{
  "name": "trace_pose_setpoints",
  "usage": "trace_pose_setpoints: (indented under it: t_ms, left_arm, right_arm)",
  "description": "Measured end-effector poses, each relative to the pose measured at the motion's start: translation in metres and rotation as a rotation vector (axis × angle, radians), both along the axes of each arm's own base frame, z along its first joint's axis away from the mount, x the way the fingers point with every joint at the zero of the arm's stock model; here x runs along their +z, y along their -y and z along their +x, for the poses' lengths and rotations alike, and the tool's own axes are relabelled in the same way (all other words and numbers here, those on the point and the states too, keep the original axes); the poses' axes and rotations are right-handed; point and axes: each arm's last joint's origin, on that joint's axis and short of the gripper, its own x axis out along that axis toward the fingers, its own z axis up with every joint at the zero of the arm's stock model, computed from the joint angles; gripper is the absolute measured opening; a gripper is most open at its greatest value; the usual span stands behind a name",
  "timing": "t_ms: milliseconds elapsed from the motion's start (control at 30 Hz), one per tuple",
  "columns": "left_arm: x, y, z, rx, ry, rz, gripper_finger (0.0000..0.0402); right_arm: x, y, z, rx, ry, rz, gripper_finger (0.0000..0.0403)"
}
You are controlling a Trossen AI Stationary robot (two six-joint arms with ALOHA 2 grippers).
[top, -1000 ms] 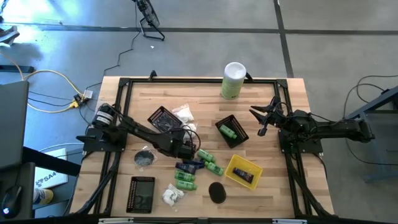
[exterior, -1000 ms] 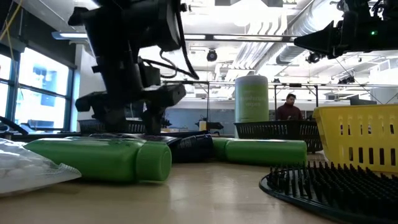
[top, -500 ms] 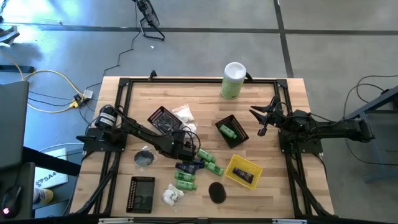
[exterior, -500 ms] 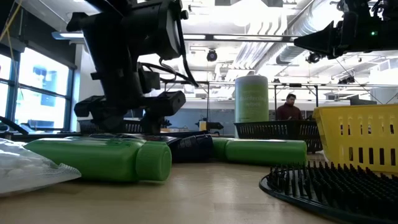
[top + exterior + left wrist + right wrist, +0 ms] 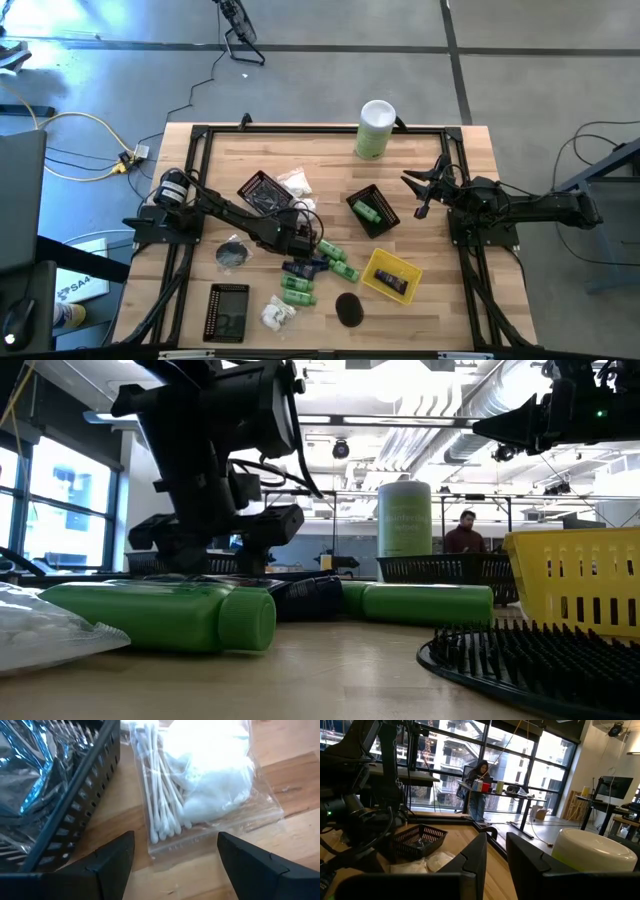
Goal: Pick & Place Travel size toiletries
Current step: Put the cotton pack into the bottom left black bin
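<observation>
The left gripper (image 5: pixel 297 224) is sitting over the middle of the table (image 5: pixel 440 300), and it is wiggling only a tiny bit. In the last second it has slid a little to the side and dipped, then come back up, but it has not grabbed anything. Its fingers (image 5: pixel 112 857) are spread wide apart with nothing between them.

Just in front of those fingers a white packet of cotton sticks (image 5: pixel 200 790) is lying flat on the wood. It is touching the right side of a black basket (image 5: pixel 75 800) with shiny foil in it, toward the far side of the table.

So the arm seems to be lining up on this packet. I think it is getting ready to go down and pinch it. No pick has started yet.

The other little things are staying put. Green bottles (image 5: pixel 337 259) and a dark blue tube (image 5: pixel 305 268) are lying in the middle, just right of and nearer than the gripper. One green bottle is already inside another black basket (image 5: pixel 385 220), and a dark tube is inside the yellow basket (image 5: pixel 378 262). So most of the job is left.

The right gripper (image 5: pixel 420 192) is waiting up in the air on the right side, with only a thin gap between its fingers and nothing in them.
</observation>
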Motion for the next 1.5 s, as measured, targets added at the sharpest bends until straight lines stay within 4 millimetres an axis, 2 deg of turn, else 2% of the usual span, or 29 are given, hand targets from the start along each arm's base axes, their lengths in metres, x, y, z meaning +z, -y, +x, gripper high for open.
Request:
trace_pose_setpoints:
  t_ms: [867, 1000, 1300, 1500]
  left_arm:
    - [-0.0003, 0.0004, 0.0001, 0.019, 0.012, -0.025, 0.0274]
    - [-0.0003, 0.0005, 0.0001, 0.019, 0.012, -0.025, 0.0246]
    - [-0.0003, 0.0005, 0.0001, 0.018, 0.011, -0.025, 0.0151]
    - [-0.0002, 0.0006, 0.0001, 0.018, 0.011, -0.025, 0.0106]
  right_arm:
    - [0.0, 0.0, 0.0, -0.001, 0.0, 0.0, 0.0066]
    - [0.0, 0.0, 0.0, 0.0, 0.0, 0.0, 0.0066]
    - [0.0, 0.0, 0.0, -0.001, 0.0, 0.0, 0.0066]
    - [0.0, 0.0, 0.0, 0.0, 0.0, 0.0, 0.0066]
